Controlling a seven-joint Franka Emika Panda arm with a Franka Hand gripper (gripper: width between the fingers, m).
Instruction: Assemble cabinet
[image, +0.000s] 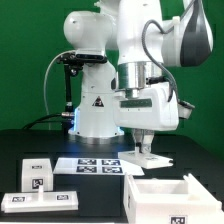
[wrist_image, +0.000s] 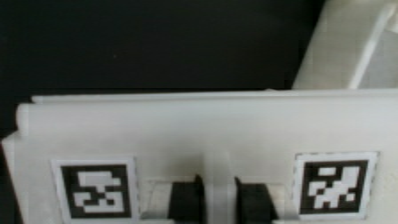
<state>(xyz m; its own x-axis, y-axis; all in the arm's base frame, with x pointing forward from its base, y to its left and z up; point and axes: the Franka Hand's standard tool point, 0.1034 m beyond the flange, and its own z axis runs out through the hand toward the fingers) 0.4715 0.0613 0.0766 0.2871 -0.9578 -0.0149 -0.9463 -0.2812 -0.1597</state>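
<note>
one pincer (wrist_image: 214, 200), closed on the rib of a white panel (wrist_image: 196, 125) (two tags (wrist_image: 98, 188) showing).

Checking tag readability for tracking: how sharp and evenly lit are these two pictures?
Exterior view: evenly lit, fairly sharp, though the white cabinet box looks washed out against the black table. Wrist view: soft throughout; tag edges on the white panel smear, and the gripper fingers are out of focus.

The arm (image: 140, 40) hangs upright over the table, its gripper (image: 143, 142) pointing straight down, with the jaws closed on a white panel's rib.
</note>
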